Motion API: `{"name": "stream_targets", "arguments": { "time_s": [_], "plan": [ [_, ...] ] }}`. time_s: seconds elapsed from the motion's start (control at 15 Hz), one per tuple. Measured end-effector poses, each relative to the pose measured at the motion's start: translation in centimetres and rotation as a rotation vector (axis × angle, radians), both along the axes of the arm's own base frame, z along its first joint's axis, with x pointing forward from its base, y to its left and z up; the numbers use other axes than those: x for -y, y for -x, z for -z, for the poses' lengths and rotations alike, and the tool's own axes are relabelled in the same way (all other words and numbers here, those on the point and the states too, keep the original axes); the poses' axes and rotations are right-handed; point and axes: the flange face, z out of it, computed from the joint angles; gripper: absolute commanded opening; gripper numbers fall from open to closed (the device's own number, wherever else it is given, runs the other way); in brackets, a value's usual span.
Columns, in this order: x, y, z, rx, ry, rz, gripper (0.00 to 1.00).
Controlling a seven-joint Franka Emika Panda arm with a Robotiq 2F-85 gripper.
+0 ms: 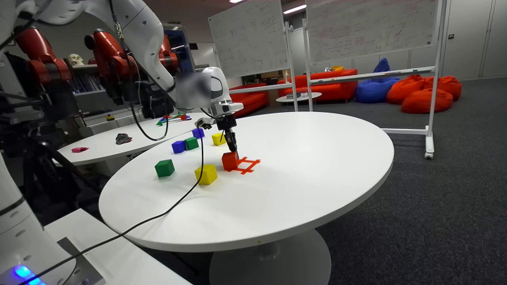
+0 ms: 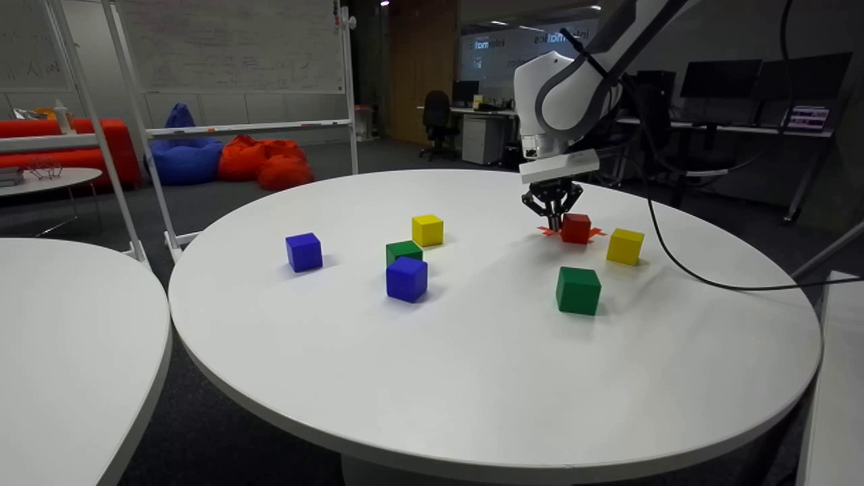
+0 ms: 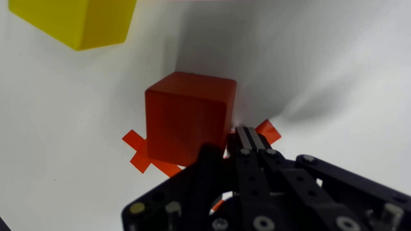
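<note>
My gripper (image 3: 249, 130) is shut and empty, its two fingertips pressed together low over the table. It points down right beside a red cube (image 3: 186, 125); whether it touches the cube I cannot tell. The gripper also shows in both exterior views (image 1: 233, 148) (image 2: 554, 223). The red cube (image 1: 229, 161) (image 2: 576, 229) rests on the white round table, over part of a red tape outline (image 3: 269, 131) (image 1: 250, 167). The cube and fingers hide some of the tape. A yellow cube (image 3: 96, 24) (image 1: 206, 174) (image 2: 625, 246) stands near the red cube.
A green cube (image 1: 164, 168) (image 2: 578, 291) stands nearer the robot base. Another green cube (image 1: 191, 143), two blue cubes (image 2: 407, 279) (image 2: 304, 252) and a second yellow cube (image 2: 427, 231) stand farther off. A black cable (image 1: 158, 215) (image 2: 736, 289) hangs across the round table (image 1: 317, 158).
</note>
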Motion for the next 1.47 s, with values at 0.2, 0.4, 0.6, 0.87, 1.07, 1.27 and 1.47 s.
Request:
{"name": "stream_targets", "arguments": {
  "time_s": [0.2,0.4,0.6,0.87,1.07,1.27,1.47],
  "plan": [
    [0.0,0.0,0.0,0.0,0.0,0.0,0.01],
    [0.0,0.0,0.0,0.0,0.0,0.0,0.01],
    [0.0,0.0,0.0,0.0,0.0,0.0,0.01],
    [-0.1,0.0,0.1,-0.004,-0.002,-0.015,0.0],
    [-2.0,0.1,0.8,-0.041,-0.016,-0.133,0.0],
    [-5.1,-0.2,1.0,-0.112,-0.002,-0.255,0.0],
    [-7.4,-0.4,1.3,-0.175,0.026,-0.329,0.0]
  ]
}}
